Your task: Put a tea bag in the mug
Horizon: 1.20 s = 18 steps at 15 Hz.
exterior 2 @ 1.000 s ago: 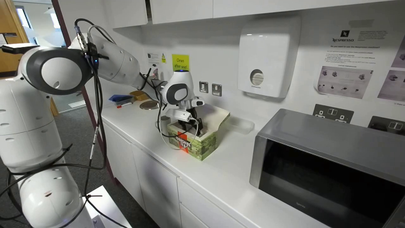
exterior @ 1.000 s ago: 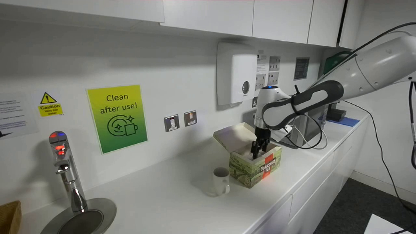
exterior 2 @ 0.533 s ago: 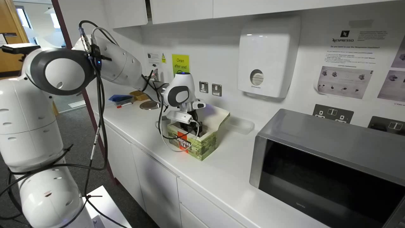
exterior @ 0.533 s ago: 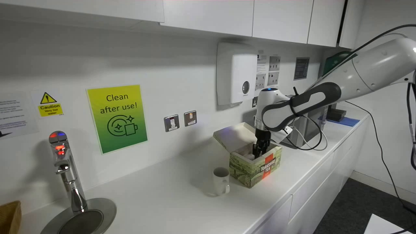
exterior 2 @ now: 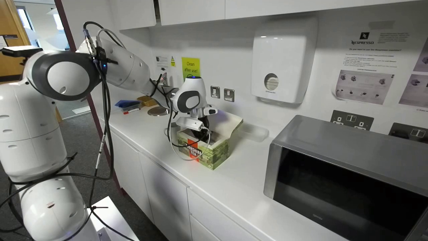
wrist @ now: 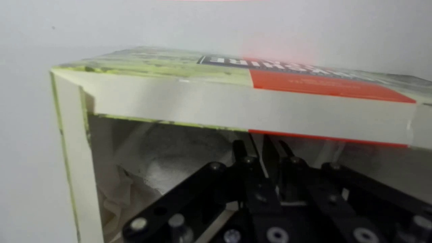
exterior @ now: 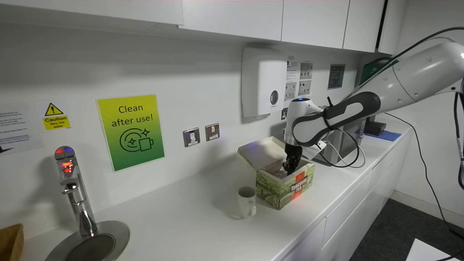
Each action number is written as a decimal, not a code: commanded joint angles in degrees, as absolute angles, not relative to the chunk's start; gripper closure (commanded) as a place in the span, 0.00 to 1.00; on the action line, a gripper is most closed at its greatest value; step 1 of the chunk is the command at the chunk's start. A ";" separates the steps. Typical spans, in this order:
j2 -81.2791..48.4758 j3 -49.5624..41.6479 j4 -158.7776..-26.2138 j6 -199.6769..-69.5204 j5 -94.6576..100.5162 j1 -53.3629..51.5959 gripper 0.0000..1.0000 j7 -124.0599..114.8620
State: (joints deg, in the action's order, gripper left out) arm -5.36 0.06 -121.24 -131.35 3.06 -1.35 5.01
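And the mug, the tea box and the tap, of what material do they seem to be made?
Mug: probably ceramic, perhaps glazed; it looks smooth and white, but too small in view to be sure.
Tea box: printed cardboard, by its thin folded edges and pale inside.
Tap: polished metal, likely chromed, by its bright, mirror-like highlights.
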 commanded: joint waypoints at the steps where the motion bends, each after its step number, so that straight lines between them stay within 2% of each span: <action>1: -3.27 0.29 -121.50 -130.25 3.27 -0.91 1.00 6.62; 18: 4.10 1.25 -123.55 -131.34 2.70 -1.70 1.00 10.27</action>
